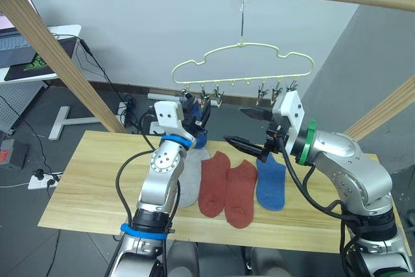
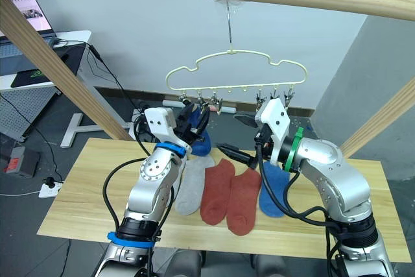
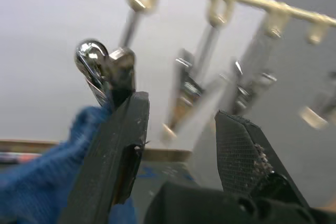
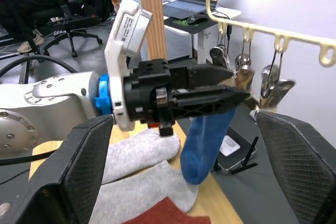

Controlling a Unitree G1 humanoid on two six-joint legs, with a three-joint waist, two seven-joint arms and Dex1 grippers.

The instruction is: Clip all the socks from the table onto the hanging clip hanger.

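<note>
one blue ankle sock (image 4: pixel 206 139) hangs from a metal clip at the left end of the pale-yellow wire clip hanger (image 1: pixel 241 63), with the left gripper (image 1: pixel 196 113) beside it, fingers parted. five socks, two light grey (image 1: pixel 189 180), two rust red (image 1: pixel 227 187) and one blue (image 1: pixel 271 183), lie on the pale wooden table (image 1: pixel 78 186). the right gripper (image 1: pixel 248 126) hovers wide open, empty.

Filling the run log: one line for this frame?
left gripper: at clip, blue sock hanging | right gripper: open, empty | table: five socks

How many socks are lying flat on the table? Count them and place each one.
5: two grey socks beside the left arm, two rust red socks in the middle, one blue sock under the right arm.
</note>
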